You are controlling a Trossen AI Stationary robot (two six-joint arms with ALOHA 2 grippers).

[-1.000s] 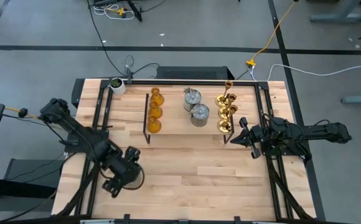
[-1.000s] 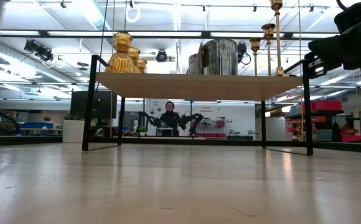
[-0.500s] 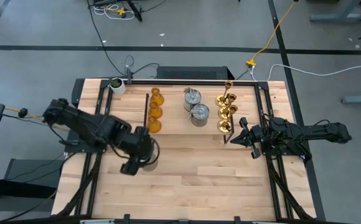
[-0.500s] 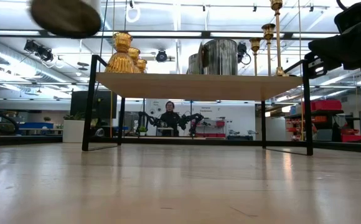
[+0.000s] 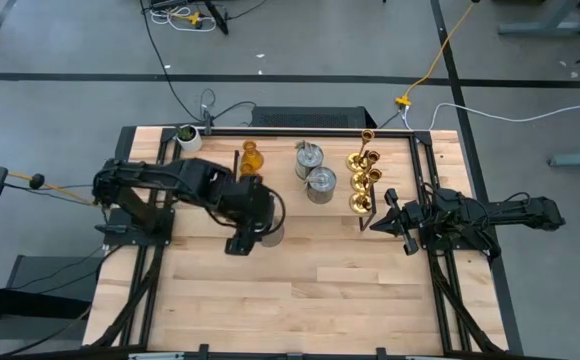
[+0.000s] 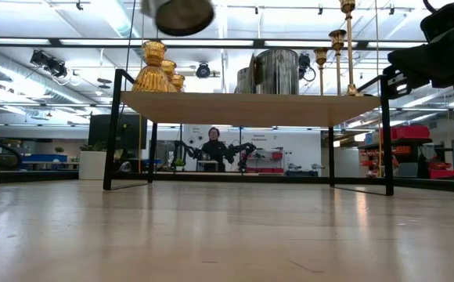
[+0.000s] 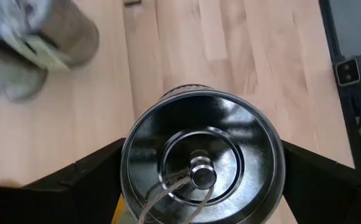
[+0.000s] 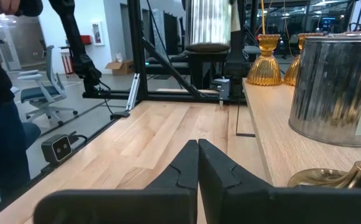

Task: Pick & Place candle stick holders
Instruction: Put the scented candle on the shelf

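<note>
Bare pale planks run out in front of the wooden rack [image 5: 300, 205], and above them the left gripper [image 5: 260, 228] has its fingers clamped wide around a silver can-shaped holder [image 7: 202, 155], carried in the air just in front of the rack's near edge, toward the amber holders [image 5: 250, 160]. This looks like the carry step; the next move probably calls for lifting clear of the shelf edge and setting the can beside the two silver cans [image 5: 315, 172] on the rack. Beside the brass holders [image 5: 363, 178], the right gripper [image 5: 382, 222] waits pinched together. The left arm hides part of the amber row, so their count is unclear.
</note>
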